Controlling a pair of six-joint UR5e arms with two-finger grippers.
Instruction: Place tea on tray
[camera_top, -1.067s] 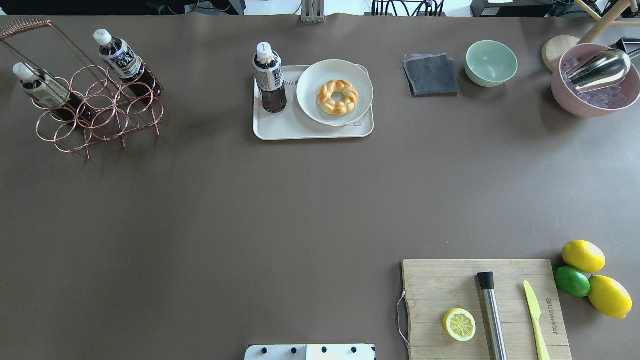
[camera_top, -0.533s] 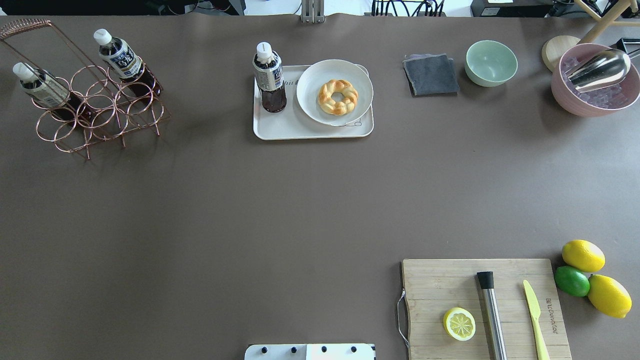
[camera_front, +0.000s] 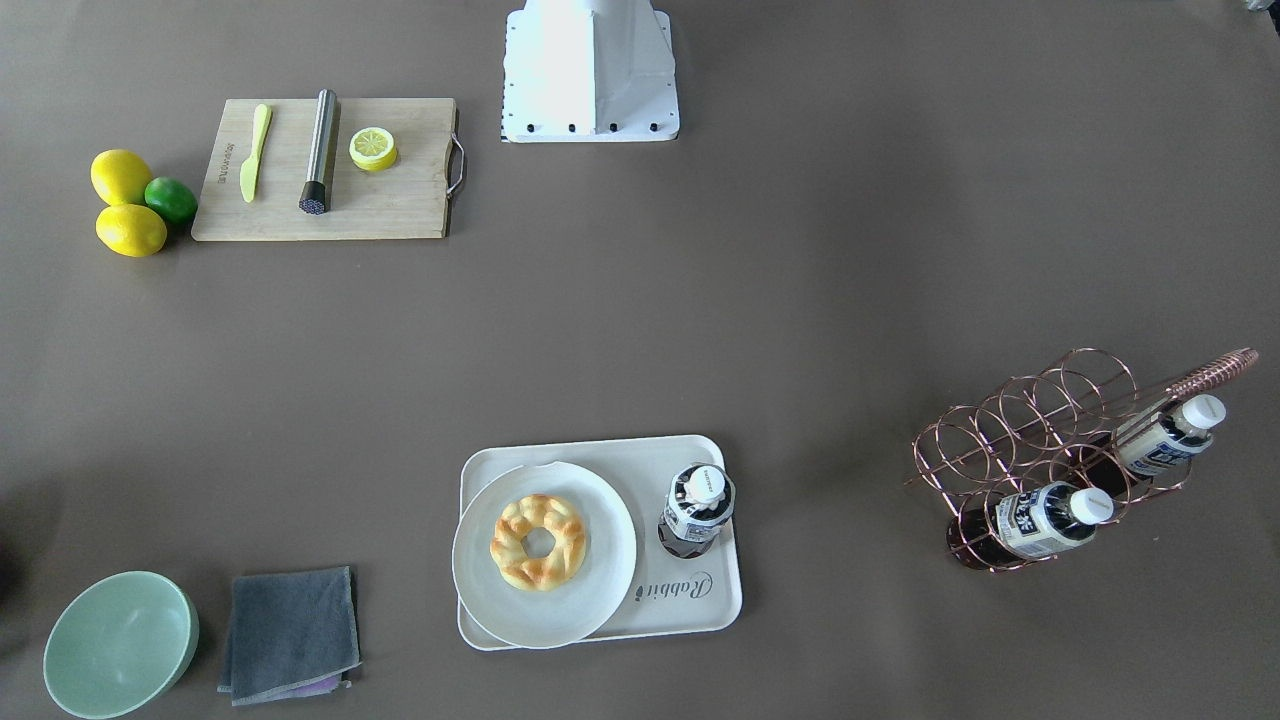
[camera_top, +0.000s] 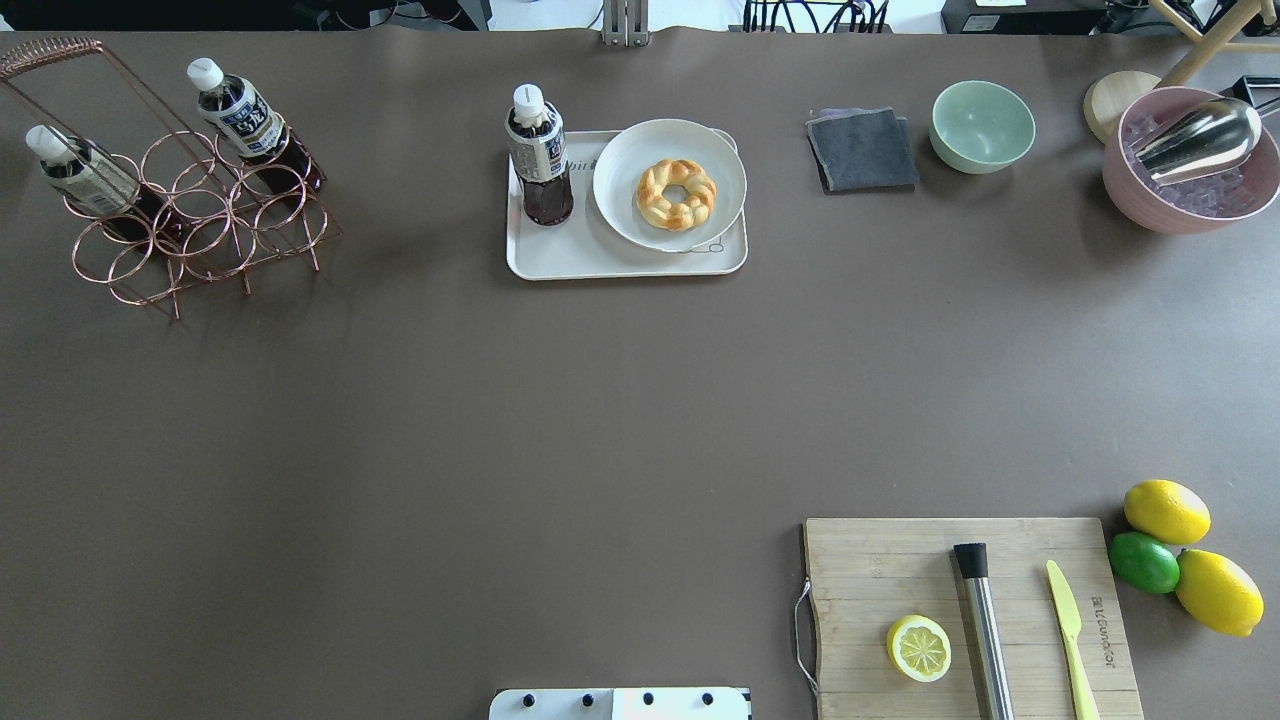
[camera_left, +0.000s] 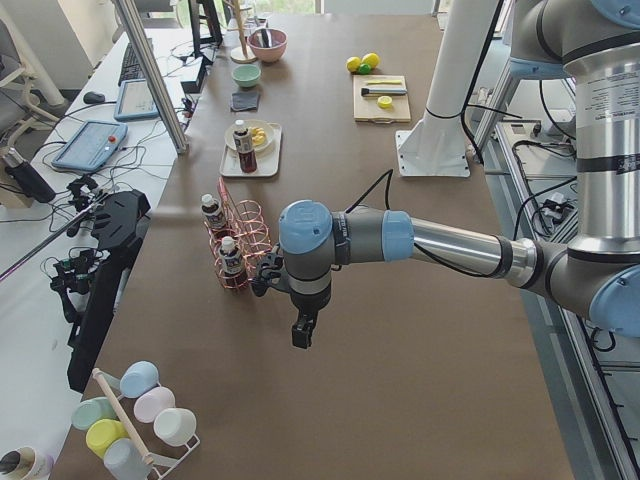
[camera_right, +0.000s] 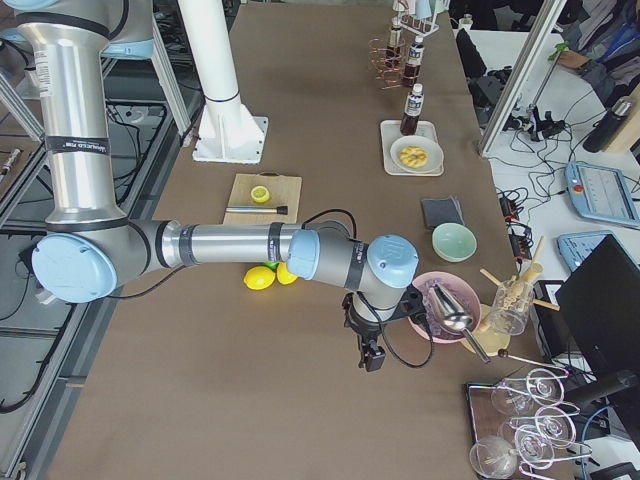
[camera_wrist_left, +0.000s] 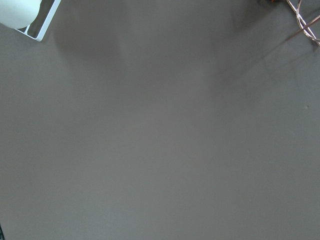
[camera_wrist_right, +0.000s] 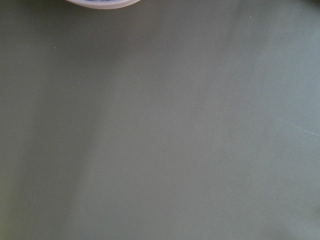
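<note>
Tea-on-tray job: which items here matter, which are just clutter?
Job: tea bottle, upright on the tray.

Lying about: plate with doughnut, wire rack with two more bottles, grey cloth, green bowl, pink bowl, cutting board, lemons, lime.

This is a robot lab, set up a bit like a kitchen. Big grey-and-blue robot arms reach over a long brown surface from a white post, and next to it are tablets, loose cables and metal poles. On the surface are food things: a tray with a ring-shaped bun, a wooden cutting board with a lemon half, and a copper wire rack.
</note>
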